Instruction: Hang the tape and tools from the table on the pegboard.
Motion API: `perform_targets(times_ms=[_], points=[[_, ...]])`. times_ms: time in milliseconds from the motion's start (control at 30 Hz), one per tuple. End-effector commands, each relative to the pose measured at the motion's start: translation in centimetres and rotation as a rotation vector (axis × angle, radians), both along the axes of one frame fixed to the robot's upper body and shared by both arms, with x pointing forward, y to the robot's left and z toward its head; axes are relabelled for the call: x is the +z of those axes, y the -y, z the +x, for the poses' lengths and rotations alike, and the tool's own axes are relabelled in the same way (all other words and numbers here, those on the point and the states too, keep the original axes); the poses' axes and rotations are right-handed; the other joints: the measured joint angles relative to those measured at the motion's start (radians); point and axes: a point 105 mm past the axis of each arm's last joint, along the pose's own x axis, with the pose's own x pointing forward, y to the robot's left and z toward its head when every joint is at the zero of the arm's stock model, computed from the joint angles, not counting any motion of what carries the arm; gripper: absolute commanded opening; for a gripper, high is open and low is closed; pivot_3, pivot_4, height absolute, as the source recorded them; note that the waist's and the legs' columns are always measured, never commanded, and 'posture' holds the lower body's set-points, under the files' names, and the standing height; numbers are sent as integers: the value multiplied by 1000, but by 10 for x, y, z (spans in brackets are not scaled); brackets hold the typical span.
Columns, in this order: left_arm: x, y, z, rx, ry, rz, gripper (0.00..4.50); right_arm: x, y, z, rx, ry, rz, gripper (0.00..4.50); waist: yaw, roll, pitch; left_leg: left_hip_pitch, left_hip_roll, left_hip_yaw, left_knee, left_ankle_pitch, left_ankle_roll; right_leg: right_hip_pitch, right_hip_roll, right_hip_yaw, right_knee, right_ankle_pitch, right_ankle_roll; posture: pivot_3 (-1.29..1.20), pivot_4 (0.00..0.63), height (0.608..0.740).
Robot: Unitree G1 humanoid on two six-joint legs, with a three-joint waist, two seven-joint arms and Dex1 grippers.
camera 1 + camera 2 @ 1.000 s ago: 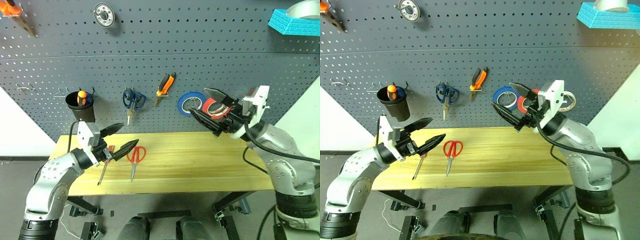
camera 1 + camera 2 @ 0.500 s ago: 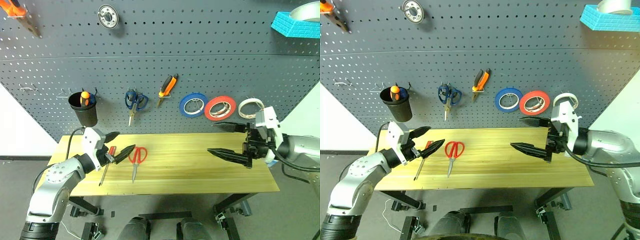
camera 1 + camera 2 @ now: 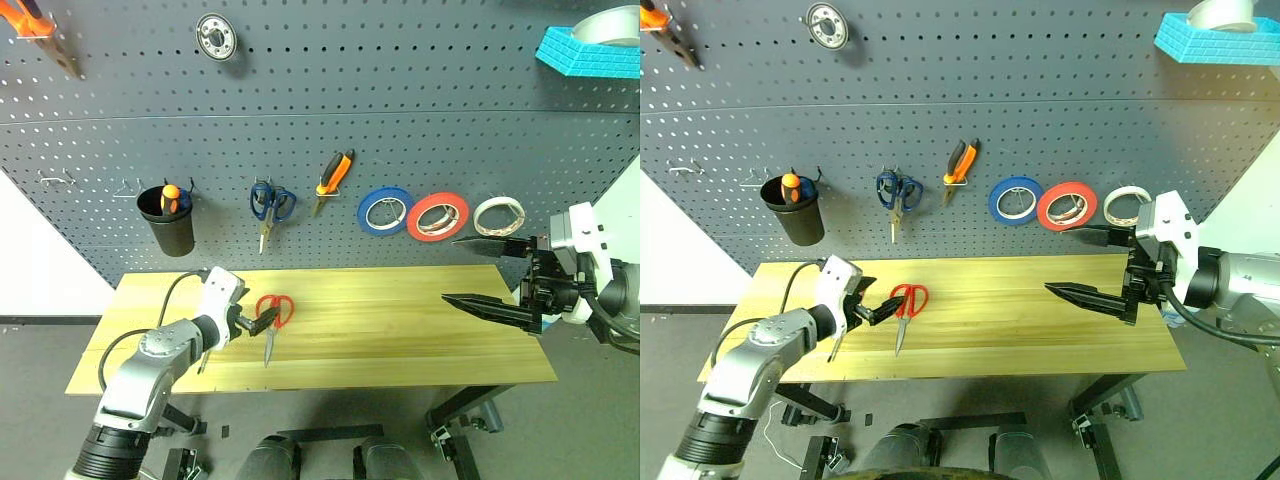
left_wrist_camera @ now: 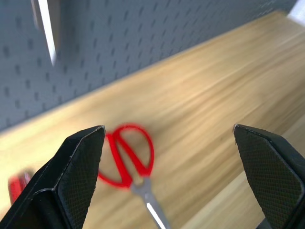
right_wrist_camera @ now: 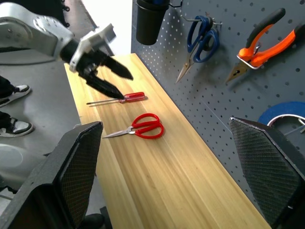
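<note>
Red tape (image 3: pixel 437 216): hanging on the pegboard (image 3: pixel 400 120), between the blue roll (image 3: pixel 385 210) and the whitish roll (image 3: pixel 498 216).
Pliers (image 3: pixel 331 176): hooked on the pegboard, orange-and-black handles up, just beside the blue scissors (image 3: pixel 269 205).
Red scissors (image 3: pixel 272 318): flat on the table (image 3: pixel 400 330), handles toward the pegboard, blades toward the near edge.
Screwdriver (image 5: pixel 118 99): flat on the table, near the red scissors on their left.
Left gripper (image 3: pixel 255 322): fingers spread wide, well above the table, tips still well short of the red scissors' handles, holding nothing.
Right gripper (image 3: pixel 478 270): fingers spread wide, empty, above the table's right end, below the whitish roll.
Black cup (image 3: pixel 170 218): hanging at the pegboard's left.
</note>
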Motion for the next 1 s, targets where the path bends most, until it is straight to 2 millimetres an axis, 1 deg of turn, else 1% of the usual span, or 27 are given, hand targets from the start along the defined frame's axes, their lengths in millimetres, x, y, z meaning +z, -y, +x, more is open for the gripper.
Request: perform_targets(times_ms=[33,133,267,333,400,600,733,833,1000], points=[[-15,-6,12,122,-71,21,4500,15,-3,-1,13,70,-26,4476,0,0,0,0,0,0,1,0,0,0,0,0,0,0,1,-81,0,717],[-29,-6,16,188,-115,30,4500,18,-4,-1,18,81,-26,4476,-2,0,-1,0,0,0,2,0,0,1,0,0,0,1,2,-95,0,717],[-29,7,23,227,-127,-55,4500,20,-5,-4,22,82,-31,4476,-1,0,-1,-1,0,0,2,0,0,0,0,0,0,1,2,-106,0,717],[-33,12,24,244,-159,-74,4500,20,-6,-5,21,81,-31,4476,-1,0,-1,-1,0,0,2,0,0,0,0,0,-1,1,3,-110,0,717],[-40,13,28,291,-199,-81,4500,19,-7,-6,20,79,-30,4476,-1,0,-2,-1,0,0,2,0,0,0,0,0,-1,2,3,-116,0,717],[-63,13,39,426,-286,-6,4500,18,-9,-6,13,74,-32,4476,-4,-1,-3,-1,-1,1,3,0,1,1,0,0,-1,2,4,-133,0,717],[-77,15,38,448,-340,52,4500,18,-10,-6,8,73,-32,4476,-7,-1,-3,-1,-1,1,3,-1,1,1,0,0,-1,2,5,-137,0,717],[-88,24,34,437,-411,84,4500,17,-12,-6,5,73,-27,4476,-7,-1,-3,-1,-1,1,3,-1,1,1,0,0,-1,2,5,-139,0,717],[-99,31,30,436,-462,114,4500,16,-14,-6,-5,77,-18,4476,-7,-2,-3,-1,-1,1,4,-1,1,1,-1,0,-1,3,6,-148,0,717]])
